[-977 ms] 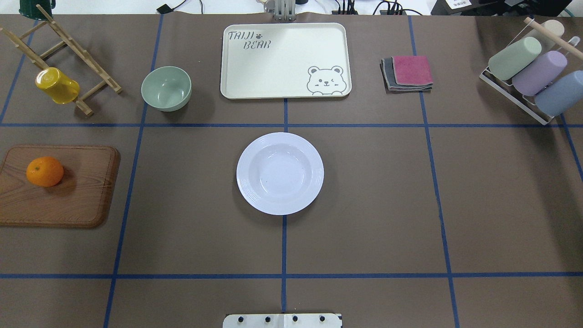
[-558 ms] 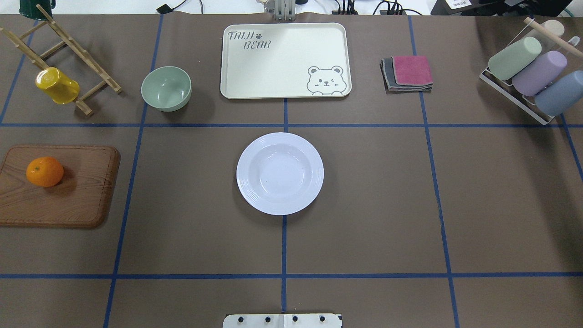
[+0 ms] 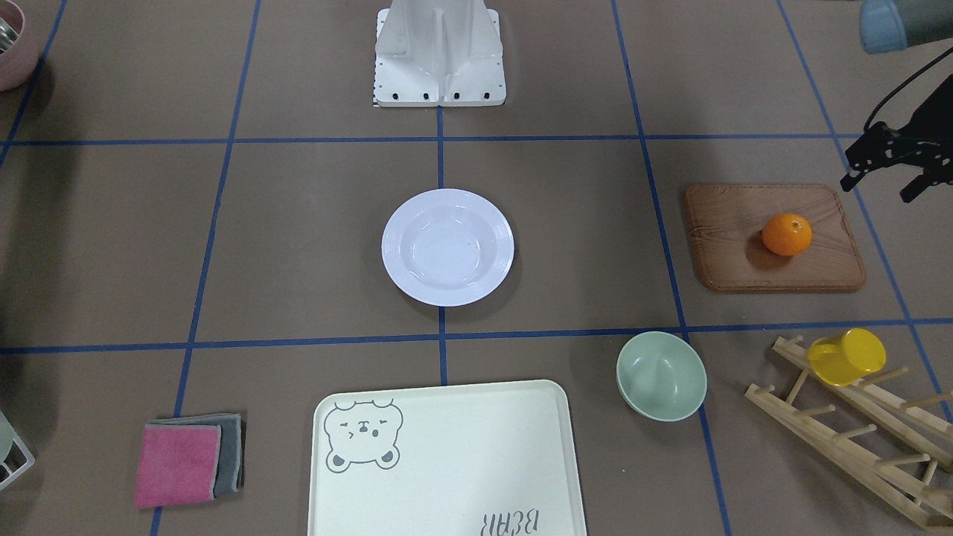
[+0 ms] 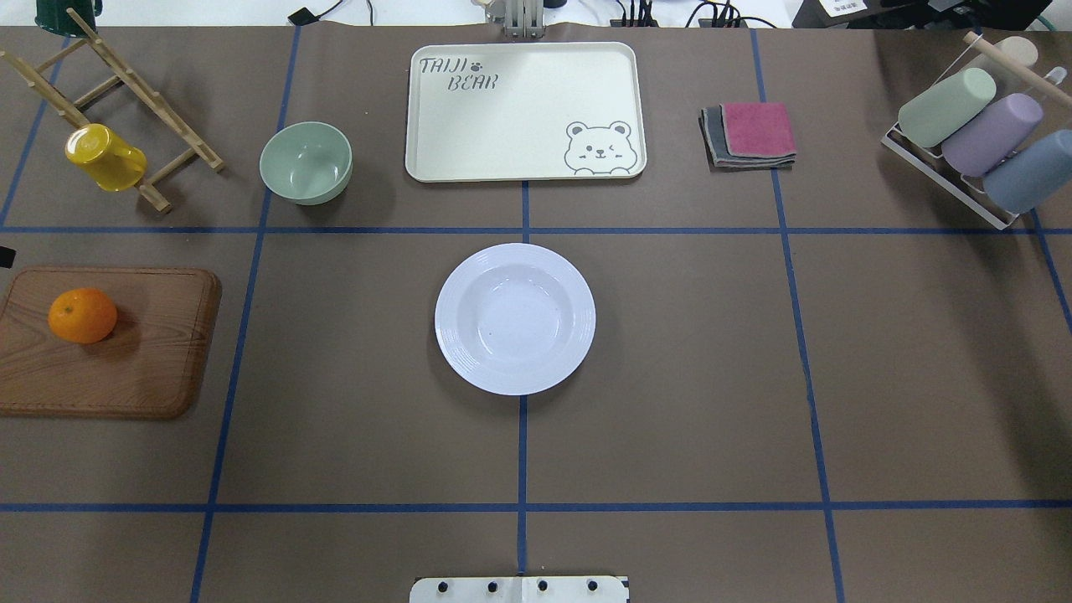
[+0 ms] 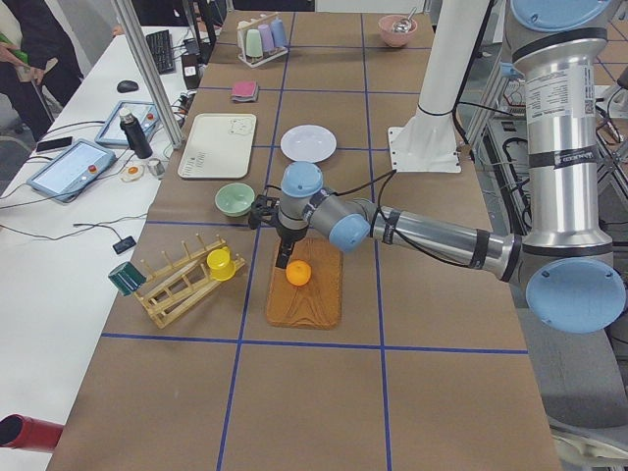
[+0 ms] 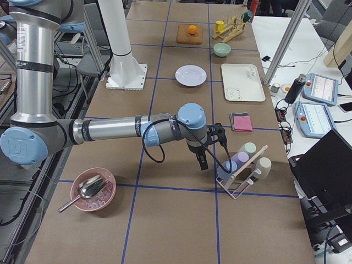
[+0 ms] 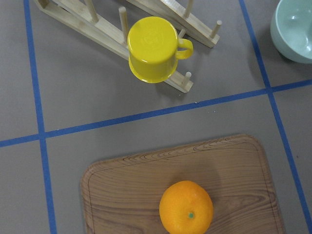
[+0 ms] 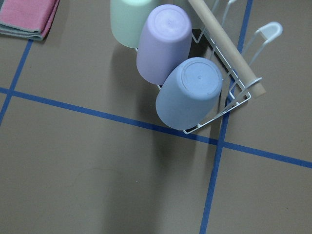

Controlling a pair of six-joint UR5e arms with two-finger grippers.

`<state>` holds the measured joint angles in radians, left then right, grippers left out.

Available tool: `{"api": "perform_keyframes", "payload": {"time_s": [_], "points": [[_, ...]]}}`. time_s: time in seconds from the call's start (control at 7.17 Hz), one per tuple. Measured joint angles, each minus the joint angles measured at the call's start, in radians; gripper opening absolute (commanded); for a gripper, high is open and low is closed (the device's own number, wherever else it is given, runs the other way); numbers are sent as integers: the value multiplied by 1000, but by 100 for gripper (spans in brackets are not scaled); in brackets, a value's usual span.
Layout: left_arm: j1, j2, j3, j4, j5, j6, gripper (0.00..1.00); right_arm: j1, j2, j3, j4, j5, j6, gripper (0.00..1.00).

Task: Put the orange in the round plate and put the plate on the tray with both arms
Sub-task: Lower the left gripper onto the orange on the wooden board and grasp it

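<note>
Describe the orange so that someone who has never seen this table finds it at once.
Look at the end of the table on the robot's left, where a brown wooden board lies. The orange sits on that board. It is a small bright-orange ball with a stem dimple, unlike the yellow handled cup beyond.

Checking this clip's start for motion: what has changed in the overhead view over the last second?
A dark edge of the left tool has come into the overhead view at its left edge, just beyond the wooden board. Nothing has been taken hold of or let go. The orange, plate and tray lie where they were.
</note>
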<state>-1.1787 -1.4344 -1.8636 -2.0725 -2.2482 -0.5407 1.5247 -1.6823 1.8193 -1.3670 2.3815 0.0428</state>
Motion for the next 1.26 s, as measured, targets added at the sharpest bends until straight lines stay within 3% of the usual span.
{"api": "perform_keyframes", "payload": {"time_s": [0.28,0.98,1.12,1.26], "points": [[99,-7,90,-133,74,-93,98,-2,-17,1,24,-11,3,100],[231,-56,199,-168,192,-139,97,-3,-46,-2,61,-28,2,100],[241,-69,235,-196,196,-139,94,-3,-47,-3,61,-33,2,100],[250,-74,271,-239,197,-140,76,-3,-48,-3,62,-38,2,100]]}}
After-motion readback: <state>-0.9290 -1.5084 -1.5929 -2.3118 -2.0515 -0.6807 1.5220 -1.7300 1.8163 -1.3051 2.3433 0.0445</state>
